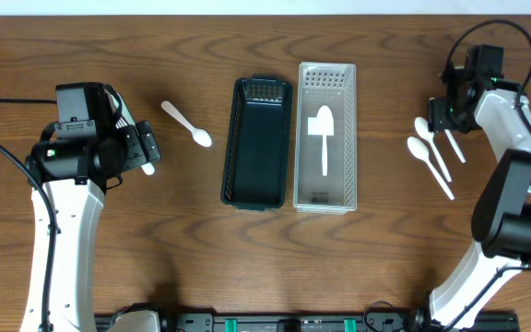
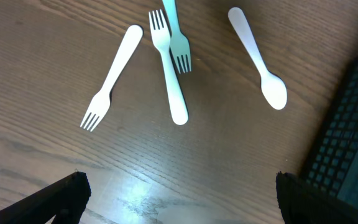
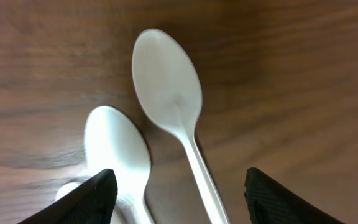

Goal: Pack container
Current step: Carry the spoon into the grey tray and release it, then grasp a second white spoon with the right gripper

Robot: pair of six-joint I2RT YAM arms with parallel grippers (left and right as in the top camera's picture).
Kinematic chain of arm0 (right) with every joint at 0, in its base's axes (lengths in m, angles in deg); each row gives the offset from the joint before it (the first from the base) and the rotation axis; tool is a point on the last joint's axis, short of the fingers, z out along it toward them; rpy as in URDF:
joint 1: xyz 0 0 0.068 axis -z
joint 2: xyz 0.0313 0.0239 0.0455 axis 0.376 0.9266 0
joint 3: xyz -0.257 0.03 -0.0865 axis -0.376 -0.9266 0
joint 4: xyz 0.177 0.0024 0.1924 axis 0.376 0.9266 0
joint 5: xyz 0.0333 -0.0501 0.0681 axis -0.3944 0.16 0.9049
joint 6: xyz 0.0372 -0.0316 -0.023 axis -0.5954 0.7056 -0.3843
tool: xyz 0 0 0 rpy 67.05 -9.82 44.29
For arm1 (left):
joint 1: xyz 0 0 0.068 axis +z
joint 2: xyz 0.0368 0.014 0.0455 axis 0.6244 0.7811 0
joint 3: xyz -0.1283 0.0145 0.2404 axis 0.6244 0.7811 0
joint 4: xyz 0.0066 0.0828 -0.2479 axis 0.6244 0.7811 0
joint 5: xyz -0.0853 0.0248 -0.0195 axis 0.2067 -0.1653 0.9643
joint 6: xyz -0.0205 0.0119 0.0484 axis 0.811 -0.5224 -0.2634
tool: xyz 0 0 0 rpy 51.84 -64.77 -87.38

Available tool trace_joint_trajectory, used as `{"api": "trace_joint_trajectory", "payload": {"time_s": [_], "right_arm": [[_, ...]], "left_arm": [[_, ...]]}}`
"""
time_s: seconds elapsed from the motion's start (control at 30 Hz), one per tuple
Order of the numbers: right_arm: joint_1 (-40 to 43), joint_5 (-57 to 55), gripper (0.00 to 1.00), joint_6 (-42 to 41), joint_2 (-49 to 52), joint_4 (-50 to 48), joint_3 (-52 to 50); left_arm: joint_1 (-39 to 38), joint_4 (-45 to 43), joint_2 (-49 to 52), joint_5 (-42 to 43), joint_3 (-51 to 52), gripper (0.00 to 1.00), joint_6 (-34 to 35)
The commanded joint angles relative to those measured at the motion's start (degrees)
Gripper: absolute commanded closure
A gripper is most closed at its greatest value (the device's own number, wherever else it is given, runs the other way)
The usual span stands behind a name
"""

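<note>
**Pack container: early sort, right arm lined up on spoons**

- Table [image 1: 155,267]: the black bin [image 1: 257,157] and clear bin [image 1: 325,189] sit side by side mid-table. I can't tell if they touch.
- The black bin looks empty. The clear bin has one packed spoon [image 1: 324,129] lying lengthwise.
- Left gripper [image 2: 182,190]: jaws wide apart, holding nothing. It hovers over the forks [image 2: 168,68], three in a loose fan, with the pale green one's tines just over a white one. A loose spoon [image 2: 258,59] lies between them and the black bin.
- Right gripper [image 3: 180,183]: jaws apart, empty, low over the right spoons [image 3: 169,81]. The two bowls are nearly touching but only one falls fully within the jaw span.

My read: one item packed, and the rest of the cutlery is out on the table. This looks like spoons to clear and forks probably to black, but that's a guess.

For the next move I need to offset the right arm so the jaws straddle one handle only, not both. Then close, lift and carry it over to the clear bin.
</note>
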Motion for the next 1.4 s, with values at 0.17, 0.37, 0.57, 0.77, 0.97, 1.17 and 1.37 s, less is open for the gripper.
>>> {"api": "trace_joint_trajectory", "payload": {"time_s": [0.17,0.37,0.57,0.77,0.97,1.17,1.37], "right_arm": [[1.8,4.3,0.36,9.1,3.3,-3.7,0.0],[2.3,3.5,0.44,9.2,6.4,-3.8,0.0],[3.4,3.4,0.52,6.8,8.0,-3.8,0.0],[3.7,3.6,0.80,5.6,8.0,-3.1,0.0],[3.7,3.6,0.99,2.7,6.4,-1.4,0.6],[2.4,7.3,0.99,-3.9,-1.9,1.3,1.9],[-2.9,16.9,0.99,-17.0,-17.4,2.9,1.9]], "left_arm": [[0.3,0.2,0.3,-0.3,-0.7,0.02,-0.5],[0.3,0.2,0.3,-0.3,-0.7,0.02,-0.5],[0.3,0.2,0.3,-0.3,-0.7,0.02,-0.5],[0.3,0.2,0.3,-0.3,-0.7,0.02,-0.5],[0.3,0.2,0.3,-0.3,-0.7,0.02,-0.5],[0.3,0.2,0.3,-0.3,-0.7,0.02,-0.5],[0.3,0.2,0.3,-0.3,-0.7,0.02,-0.5]]}}
